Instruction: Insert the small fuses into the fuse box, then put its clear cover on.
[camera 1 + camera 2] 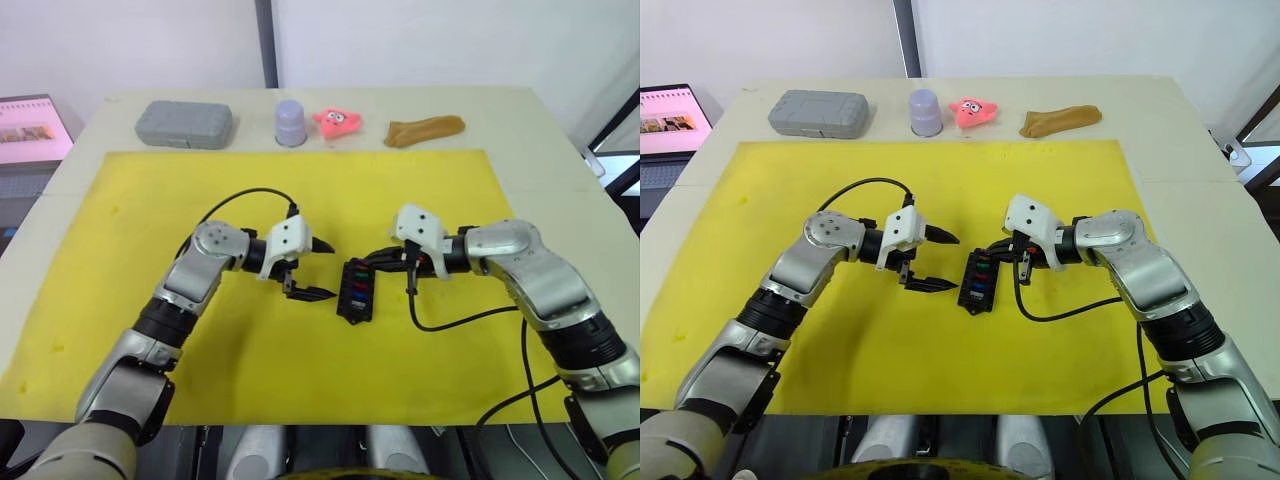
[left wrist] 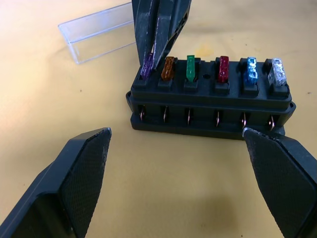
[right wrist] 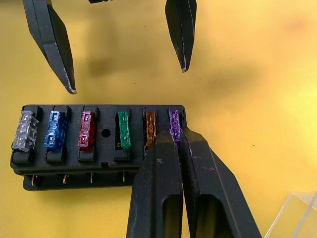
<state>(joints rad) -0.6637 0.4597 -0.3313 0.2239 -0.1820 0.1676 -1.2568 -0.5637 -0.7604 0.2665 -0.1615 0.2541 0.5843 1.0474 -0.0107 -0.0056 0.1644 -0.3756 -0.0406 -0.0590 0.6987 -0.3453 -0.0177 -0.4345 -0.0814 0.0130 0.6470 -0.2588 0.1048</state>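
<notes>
The black fuse box (image 1: pixel 355 290) lies mid-mat between my two grippers. One row of its slots holds several small fuses: purple (image 2: pixel 147 67), orange-brown (image 2: pixel 169 69), green (image 2: pixel 190 68), red (image 2: pixel 224 69), blue (image 2: pixel 251 70) and clear grey (image 2: pixel 278 73). My right gripper (image 3: pixel 177 136) is shut, its tips pinching the purple fuse at the end slot. Just left of the box, my left gripper (image 1: pixel 330 270) is open and holds nothing. The clear cover (image 2: pixel 99 34) lies on the mat behind the box, on the right gripper's side.
The yellow mat (image 1: pixel 300 180) covers most of the table. Along the far edge stand a grey case (image 1: pixel 184 123), a lavender cup (image 1: pixel 290 121), a pink toy (image 1: pixel 338 121) and a brown lump (image 1: pixel 424 130). A laptop (image 1: pixel 30 130) sits off to the left.
</notes>
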